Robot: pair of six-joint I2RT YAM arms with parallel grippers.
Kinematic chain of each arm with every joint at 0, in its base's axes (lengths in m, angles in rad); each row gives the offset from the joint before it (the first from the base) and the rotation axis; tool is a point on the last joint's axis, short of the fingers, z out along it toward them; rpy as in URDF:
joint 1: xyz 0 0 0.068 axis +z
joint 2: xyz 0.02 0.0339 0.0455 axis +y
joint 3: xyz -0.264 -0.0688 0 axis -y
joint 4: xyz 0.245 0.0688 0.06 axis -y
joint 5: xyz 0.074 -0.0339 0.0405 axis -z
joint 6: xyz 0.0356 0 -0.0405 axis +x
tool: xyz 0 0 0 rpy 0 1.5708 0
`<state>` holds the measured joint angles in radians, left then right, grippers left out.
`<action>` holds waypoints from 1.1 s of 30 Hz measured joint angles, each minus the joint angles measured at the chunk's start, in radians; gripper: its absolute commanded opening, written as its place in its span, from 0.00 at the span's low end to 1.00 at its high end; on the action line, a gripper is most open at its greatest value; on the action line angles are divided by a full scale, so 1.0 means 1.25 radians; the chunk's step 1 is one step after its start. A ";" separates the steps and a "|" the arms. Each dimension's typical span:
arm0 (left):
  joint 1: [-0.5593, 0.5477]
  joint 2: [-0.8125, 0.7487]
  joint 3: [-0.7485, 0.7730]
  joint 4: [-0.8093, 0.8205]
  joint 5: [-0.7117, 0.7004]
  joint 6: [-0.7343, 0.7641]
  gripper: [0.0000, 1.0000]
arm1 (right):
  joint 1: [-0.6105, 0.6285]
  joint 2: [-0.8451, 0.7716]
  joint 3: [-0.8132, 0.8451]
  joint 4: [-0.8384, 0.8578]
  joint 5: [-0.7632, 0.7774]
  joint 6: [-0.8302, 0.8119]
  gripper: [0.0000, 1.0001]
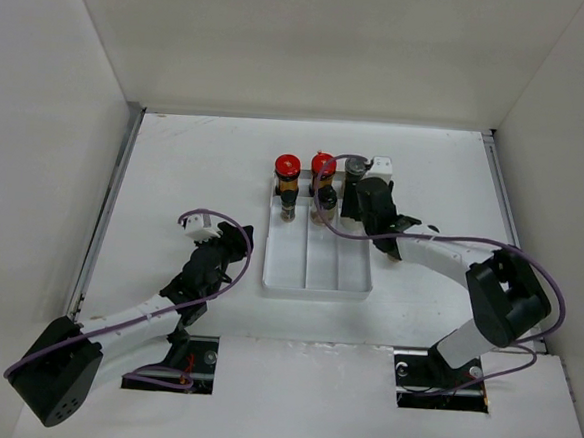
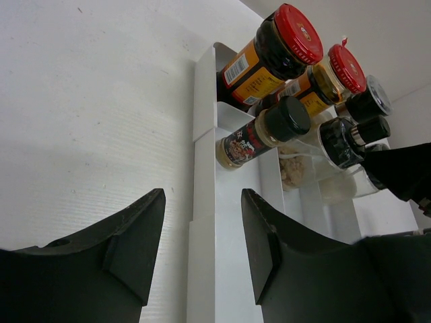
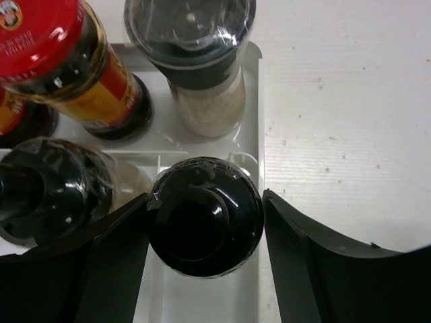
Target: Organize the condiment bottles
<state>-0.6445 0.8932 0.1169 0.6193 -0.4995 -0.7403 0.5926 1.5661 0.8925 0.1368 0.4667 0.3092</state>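
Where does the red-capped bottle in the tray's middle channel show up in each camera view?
Top external: red-capped bottle stands at the far end of the middle channel, the right one of two red caps.
Left wrist: the bottle is upper right, the farther red cap.
Right wrist: the bottle is top left, beyond the black-capped shaker.
Shared landmark: the white tray.

A white three-channel tray [image 1: 309, 268] rests on the white table [image 1: 191, 162].
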 measured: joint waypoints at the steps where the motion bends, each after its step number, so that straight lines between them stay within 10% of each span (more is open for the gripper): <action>1: 0.000 0.000 0.000 0.000 0.000 0.000 0.47 | -0.003 0.003 0.002 0.007 -0.003 0.002 0.73; 10: 0.000 0.000 0.000 0.000 0.000 0.000 0.47 | -0.004 -0.062 0.002 0.005 0.007 0.001 0.88; 17: 0.000 -0.008 0.000 0.000 0.000 0.000 0.47 | -0.006 -0.399 -0.090 -0.067 0.062 0.049 0.42; 24: 0.000 -0.008 0.000 0.000 0.000 0.000 0.47 | -0.020 -0.516 -0.137 -0.305 0.107 0.139 0.77; 33: 0.000 -0.007 0.000 0.000 0.000 0.000 0.47 | -0.025 -0.439 -0.178 -0.419 0.108 0.176 0.74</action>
<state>-0.6445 0.8841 0.1169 0.6193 -0.4995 -0.7403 0.5613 1.0180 0.6701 -0.3870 0.6022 0.5297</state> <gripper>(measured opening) 0.473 0.762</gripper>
